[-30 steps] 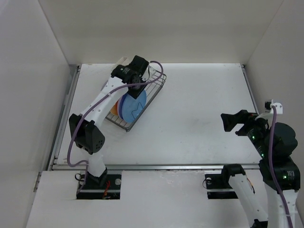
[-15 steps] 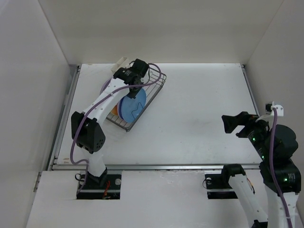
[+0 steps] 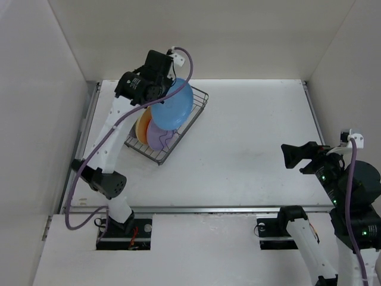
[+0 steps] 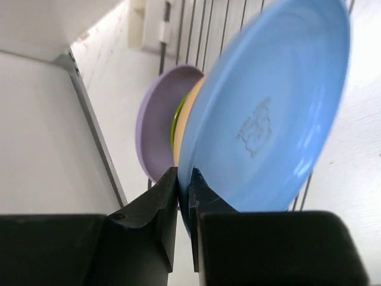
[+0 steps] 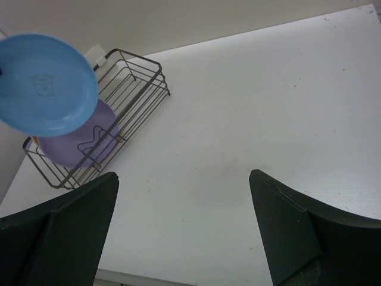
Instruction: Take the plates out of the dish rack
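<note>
My left gripper (image 3: 156, 94) is shut on the rim of the blue plate (image 3: 174, 105) and holds it up above the dish rack (image 3: 191, 119); in the left wrist view my left gripper (image 4: 183, 179) pinches the blue plate (image 4: 268, 113) edge. In the rack stand a lavender plate (image 3: 157, 136), a tan plate (image 3: 143, 126) and a sliver of lime green plate (image 4: 175, 122). My right gripper (image 5: 183, 179) is open and empty over bare table at the right; it sees the blue plate (image 5: 44, 83), the lavender plate (image 5: 77, 143) and the rack (image 5: 140, 89).
A cream plastic piece (image 4: 143, 24) sits at the rack's far corner. White enclosure walls stand left, back and right. A metal rail (image 3: 80, 143) runs along the table's left edge, close to the rack.
My left gripper has lifted the blue plate up and out of the rack, uncovering the lavender plate behind it. The right arm has shifted slightly to the right.
</note>
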`<move>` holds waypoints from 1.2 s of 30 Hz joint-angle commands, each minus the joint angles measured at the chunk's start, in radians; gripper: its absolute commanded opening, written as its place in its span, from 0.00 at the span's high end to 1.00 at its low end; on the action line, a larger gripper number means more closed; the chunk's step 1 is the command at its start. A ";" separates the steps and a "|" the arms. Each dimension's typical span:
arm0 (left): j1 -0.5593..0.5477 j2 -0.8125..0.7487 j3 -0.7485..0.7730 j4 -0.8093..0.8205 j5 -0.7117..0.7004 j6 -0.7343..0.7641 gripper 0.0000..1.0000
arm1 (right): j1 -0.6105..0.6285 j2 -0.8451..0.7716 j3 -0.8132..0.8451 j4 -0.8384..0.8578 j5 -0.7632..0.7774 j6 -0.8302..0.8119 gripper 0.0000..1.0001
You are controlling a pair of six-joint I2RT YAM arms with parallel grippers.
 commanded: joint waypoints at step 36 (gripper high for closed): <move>-0.184 0.600 0.093 0.189 0.854 -0.167 0.57 | 0.004 0.253 0.077 0.219 0.202 0.197 0.01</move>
